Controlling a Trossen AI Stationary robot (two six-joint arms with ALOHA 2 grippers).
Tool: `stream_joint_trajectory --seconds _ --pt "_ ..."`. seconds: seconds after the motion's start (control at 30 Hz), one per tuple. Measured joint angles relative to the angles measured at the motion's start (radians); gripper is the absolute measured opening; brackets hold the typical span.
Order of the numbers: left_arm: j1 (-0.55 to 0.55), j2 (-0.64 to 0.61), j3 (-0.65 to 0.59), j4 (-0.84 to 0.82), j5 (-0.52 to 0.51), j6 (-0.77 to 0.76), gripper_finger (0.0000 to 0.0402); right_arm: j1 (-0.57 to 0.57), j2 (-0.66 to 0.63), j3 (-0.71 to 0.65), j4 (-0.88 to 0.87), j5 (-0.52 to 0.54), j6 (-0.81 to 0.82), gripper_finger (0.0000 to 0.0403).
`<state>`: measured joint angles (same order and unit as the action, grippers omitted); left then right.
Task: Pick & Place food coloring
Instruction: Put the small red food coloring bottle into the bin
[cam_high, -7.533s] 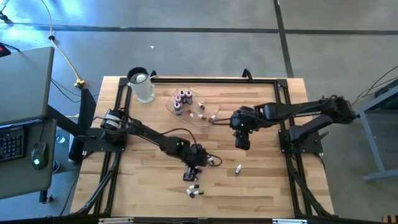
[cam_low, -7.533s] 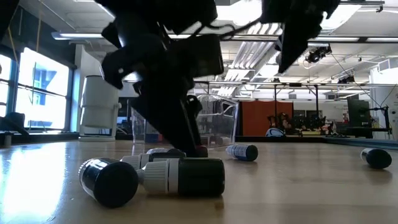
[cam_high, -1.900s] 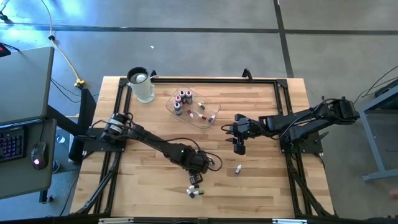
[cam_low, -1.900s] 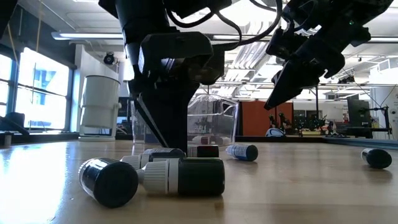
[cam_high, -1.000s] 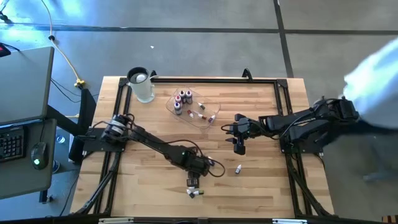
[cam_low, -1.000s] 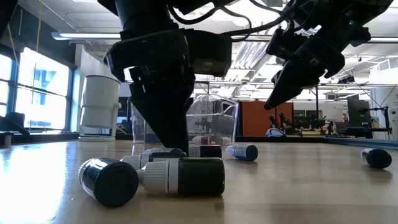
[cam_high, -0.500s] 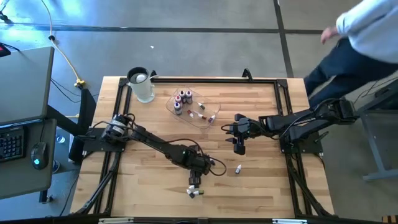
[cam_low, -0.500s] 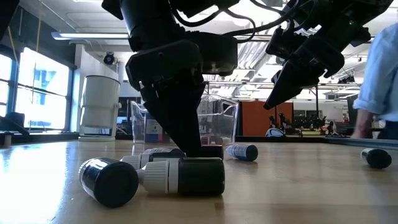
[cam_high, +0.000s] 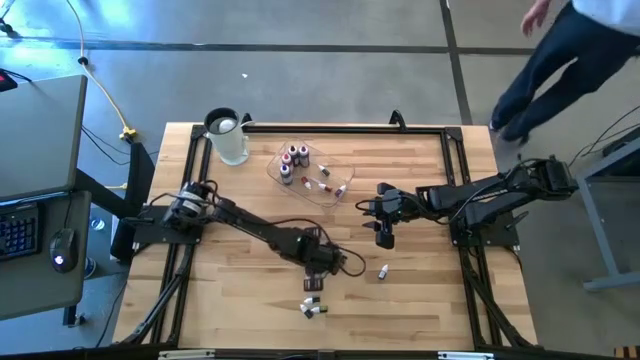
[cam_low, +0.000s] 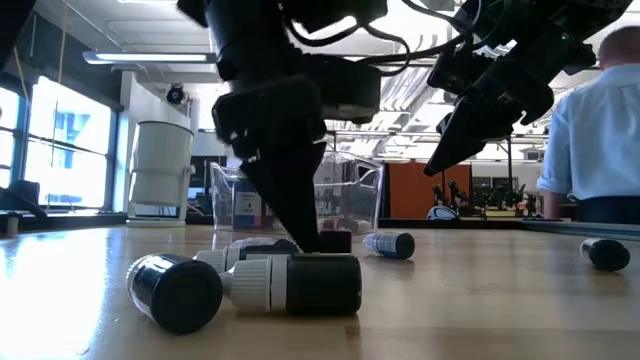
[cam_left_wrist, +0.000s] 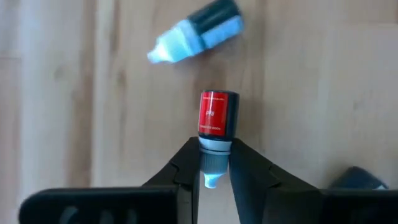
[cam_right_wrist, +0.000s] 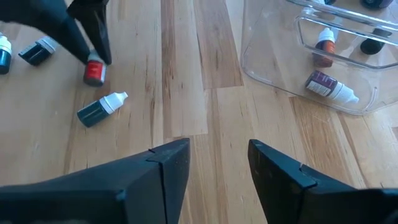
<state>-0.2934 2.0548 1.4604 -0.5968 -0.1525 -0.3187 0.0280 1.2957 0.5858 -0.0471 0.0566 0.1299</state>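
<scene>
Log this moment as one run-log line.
left gripper: shut on red-labelled bottle | right gripper: open, empty, waiting over table | tray: holds several bottles | person: behind table

Red-labelled food coloring bottle (cam_left_wrist: 217, 114) (white-capped), pinched

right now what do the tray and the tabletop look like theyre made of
Tray: looks like clear, glossy plastic; the bottles inside and the wood under it show through its walls. Tabletop: light wood planks with visible grain and seams, smooth matte finish.
</scene>
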Motion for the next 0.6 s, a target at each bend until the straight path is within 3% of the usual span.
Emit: stream_joint_trajectory --seconds 0.1,0.2,0.43,0.6 --pt "0.014 -0.002 0.078 -0.124 0.006 -0.003 0.0058 0.0 0.0 0.0 0.001 0.0 0.0 0.0155" --pt "0.026 -0.022 0.197 -0.33 -0.053 -0.001 0.0062 0.0 0.0 0.0 0.007 0.0 0.0 0.0154" --pt "0.063 -0.08 0.505 -0.855 -0.361 0.02 0.0062 -0.002 0.0 -0.001 0.064 0.0 -0.007 0.0154" --pt "0.185 -0.18 0.555 -0.935 -0.362 0.036 0.0062 -0.002 0.0 0.0 0.143 -0.003 -0.064 0.0158"
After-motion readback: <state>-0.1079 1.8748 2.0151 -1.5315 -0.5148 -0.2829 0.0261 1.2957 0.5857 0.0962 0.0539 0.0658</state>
